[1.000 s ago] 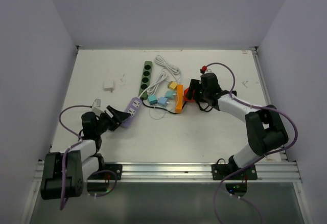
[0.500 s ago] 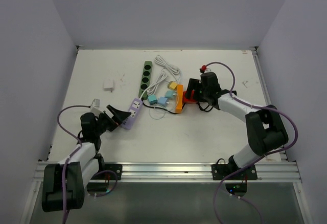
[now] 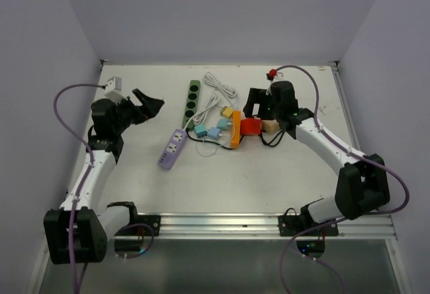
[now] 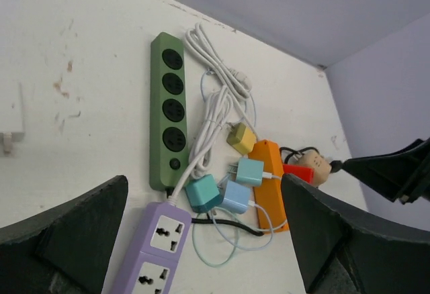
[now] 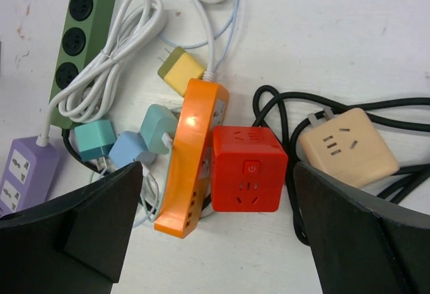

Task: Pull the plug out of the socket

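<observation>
The socket, a long dark-green strip (image 3: 191, 103) (image 4: 168, 113) (image 5: 84, 32), lies flat at the table's back middle. All of its round holes show empty. Several small cube plugs lie loose to its right: yellow (image 4: 241, 137) (image 5: 177, 70), teal (image 4: 202, 192) and pale blue (image 4: 236, 197). I cannot tell which is the task's plug. My left gripper (image 3: 149, 102) (image 4: 205, 197) hangs open above the far-left table, facing the strip, holding nothing. My right gripper (image 3: 255, 106) (image 5: 216, 173) is open over a red cube socket (image 5: 248, 170), not touching it.
A lavender strip (image 3: 173, 149) (image 4: 151, 254) lies near the green strip's front end. An orange strip (image 3: 235, 133) (image 5: 191, 160) stands on edge beside the red cube. A beige cube socket (image 5: 346, 146) with black cords lies right. A coiled white cord (image 3: 218, 89) lies between the strips.
My left arm has risen and swung back-left, away from the lavender strip, its jaws opening. My right gripper has opened and lifted off the red cube, which now shows fully.
</observation>
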You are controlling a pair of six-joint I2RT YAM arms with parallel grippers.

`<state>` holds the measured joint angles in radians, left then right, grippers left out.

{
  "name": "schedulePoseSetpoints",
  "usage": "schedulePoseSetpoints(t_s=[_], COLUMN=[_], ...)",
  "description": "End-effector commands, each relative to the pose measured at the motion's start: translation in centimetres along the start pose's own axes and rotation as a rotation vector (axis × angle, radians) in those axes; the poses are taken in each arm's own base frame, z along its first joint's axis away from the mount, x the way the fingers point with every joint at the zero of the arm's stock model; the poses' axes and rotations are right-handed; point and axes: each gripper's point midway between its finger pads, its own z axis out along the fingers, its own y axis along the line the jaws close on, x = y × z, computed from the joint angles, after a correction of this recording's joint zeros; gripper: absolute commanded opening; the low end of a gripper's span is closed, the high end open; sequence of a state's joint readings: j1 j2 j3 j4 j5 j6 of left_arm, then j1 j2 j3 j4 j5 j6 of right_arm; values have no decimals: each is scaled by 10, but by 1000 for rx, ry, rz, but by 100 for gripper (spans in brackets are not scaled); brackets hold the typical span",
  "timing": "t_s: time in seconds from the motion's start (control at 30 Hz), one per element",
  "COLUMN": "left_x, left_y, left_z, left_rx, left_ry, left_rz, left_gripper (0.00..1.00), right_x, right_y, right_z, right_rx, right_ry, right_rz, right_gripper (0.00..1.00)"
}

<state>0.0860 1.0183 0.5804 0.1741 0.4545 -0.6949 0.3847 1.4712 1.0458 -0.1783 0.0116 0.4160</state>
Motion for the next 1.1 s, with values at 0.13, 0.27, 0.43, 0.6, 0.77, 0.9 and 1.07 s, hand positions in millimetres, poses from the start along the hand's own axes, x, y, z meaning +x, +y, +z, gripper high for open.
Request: schedulePoseSetpoints(t_s=[0.13,0.27,0.43,0.6,0.77,0.9,1.07], left_x=[-12,-16,-13,-15,-22,-25,-25], left_y=[-78,-75,-83,-95,-95,-94,-84], left_z=[25,17,0,-9,-16,-17,-12], left_rx=[86,57,100,143,122,105,66], left_ry=[151,96,50,24,-4,-18,-5], left_rz=[394,495,513,505,516,520,529], left_gripper=[100,100,100,100,100,100,100], right_x=[-37,-40,-40,-37,-42,-37,-30], right_y=[-18,-27,-31,-38,-61,-67,-65], right_z=[-60,-86,-111,-126,-139,-135,-124], right_rx=[94,120,116,168,291,313,300], right_ry=[-144,-203,-238,-220,-282,-273,-235], right_rz=[-119,-98,-44,4,26,30,11], right_gripper=[99,99,99,99,99,99,99])
